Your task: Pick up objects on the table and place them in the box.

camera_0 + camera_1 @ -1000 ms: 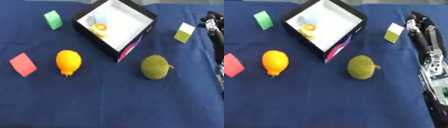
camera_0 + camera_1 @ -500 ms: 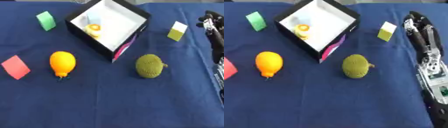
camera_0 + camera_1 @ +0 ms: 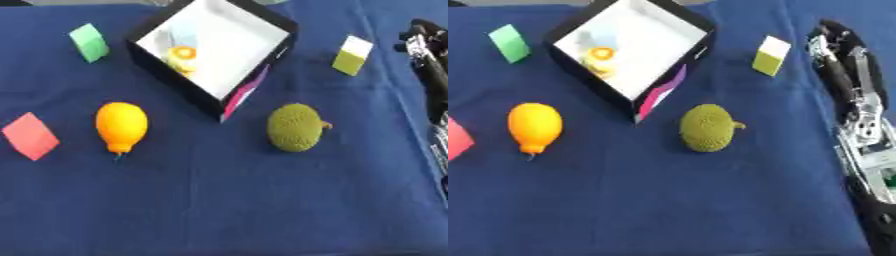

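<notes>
1. Left eye view: right hand [image 3: 422, 42] at the table's [image 3: 219, 210] right edge, near the far corner; fingers' state cannot be told; it holds nothing. Box [image 3: 214, 47] at far centre; green fruit [image 3: 295, 127] mid-table.
2. Right eye view: right arm [image 3: 859, 120] lies along the right edge; yellow-green block [image 3: 769, 55] just beside the hand. Near half bare.

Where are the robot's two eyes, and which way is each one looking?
Left eye view: in the head, looking down at the blue cloth table; right hand at the right edge.
Right eye view: beside it, looking down too; more of the right arm shows.
Both share the black-walled white box and bumpy green fruit.
</notes>
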Robot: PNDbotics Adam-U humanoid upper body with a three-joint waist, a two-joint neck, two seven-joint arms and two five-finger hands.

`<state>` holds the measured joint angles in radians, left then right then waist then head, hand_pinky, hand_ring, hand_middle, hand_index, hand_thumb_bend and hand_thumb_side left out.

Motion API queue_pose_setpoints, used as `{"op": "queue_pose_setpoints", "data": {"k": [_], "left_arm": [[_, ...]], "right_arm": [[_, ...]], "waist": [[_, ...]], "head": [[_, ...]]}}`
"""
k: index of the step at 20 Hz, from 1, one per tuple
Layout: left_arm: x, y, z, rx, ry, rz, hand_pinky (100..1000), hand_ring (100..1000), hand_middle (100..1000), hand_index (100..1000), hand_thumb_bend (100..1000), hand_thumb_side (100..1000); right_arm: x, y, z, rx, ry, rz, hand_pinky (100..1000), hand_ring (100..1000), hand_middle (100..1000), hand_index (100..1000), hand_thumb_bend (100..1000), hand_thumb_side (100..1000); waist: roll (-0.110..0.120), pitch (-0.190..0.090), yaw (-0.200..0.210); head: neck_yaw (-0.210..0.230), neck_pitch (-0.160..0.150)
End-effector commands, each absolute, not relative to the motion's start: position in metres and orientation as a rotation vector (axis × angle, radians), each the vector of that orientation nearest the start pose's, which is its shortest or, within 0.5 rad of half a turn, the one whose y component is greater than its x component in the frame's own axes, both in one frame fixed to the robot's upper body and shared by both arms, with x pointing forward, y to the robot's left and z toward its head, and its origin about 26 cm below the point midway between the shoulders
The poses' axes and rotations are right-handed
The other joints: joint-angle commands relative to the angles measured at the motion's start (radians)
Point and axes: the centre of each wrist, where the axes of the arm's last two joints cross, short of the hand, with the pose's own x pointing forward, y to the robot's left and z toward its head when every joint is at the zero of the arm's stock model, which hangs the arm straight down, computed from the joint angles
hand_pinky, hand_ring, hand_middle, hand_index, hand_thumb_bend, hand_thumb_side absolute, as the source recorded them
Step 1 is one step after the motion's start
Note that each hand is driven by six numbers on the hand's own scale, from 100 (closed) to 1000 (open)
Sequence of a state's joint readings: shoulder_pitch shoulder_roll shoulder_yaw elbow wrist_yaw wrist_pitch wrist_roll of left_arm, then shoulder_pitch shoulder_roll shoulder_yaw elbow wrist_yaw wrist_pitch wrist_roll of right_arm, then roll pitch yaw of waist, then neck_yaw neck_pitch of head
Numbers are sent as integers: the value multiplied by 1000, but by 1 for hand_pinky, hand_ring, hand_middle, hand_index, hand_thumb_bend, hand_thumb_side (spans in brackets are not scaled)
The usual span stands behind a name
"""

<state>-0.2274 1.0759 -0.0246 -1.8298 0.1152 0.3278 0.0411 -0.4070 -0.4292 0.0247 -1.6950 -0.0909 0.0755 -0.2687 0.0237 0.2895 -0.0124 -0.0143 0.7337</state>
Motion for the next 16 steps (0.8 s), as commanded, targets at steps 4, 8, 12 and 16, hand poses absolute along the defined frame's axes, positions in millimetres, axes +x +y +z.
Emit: {"op": "queue_pose_setpoints", "data": {"k": [4,8,12,16], "left_arm": [[296,408,280,815,-1276,-1106,824,886,902,925,258,580],[299,413,279,794,-1127,-1223,842,892,898,937,368,616],[302,412,274,803,-1010,-1254,852,895,884,934,473,601],[306,408,270,804,-967,-1236,858,892,857,901,549,603]], "right_arm": [[351,-295,183,-399,-2053,140,977,767,725,857,100,631],[351,-294,183,-397,-2053,146,977,767,725,857,100,632],[352,-293,183,-390,-2054,153,977,767,724,857,100,633],[352,-292,183,-386,-2053,158,977,767,724,857,100,635]], "waist": [[18,-48,2],[22,-49,-2],[25,-51,-7],[25,-51,-11]], "head": [[-2,7],[3,10],[10,10],[15,10]]}}
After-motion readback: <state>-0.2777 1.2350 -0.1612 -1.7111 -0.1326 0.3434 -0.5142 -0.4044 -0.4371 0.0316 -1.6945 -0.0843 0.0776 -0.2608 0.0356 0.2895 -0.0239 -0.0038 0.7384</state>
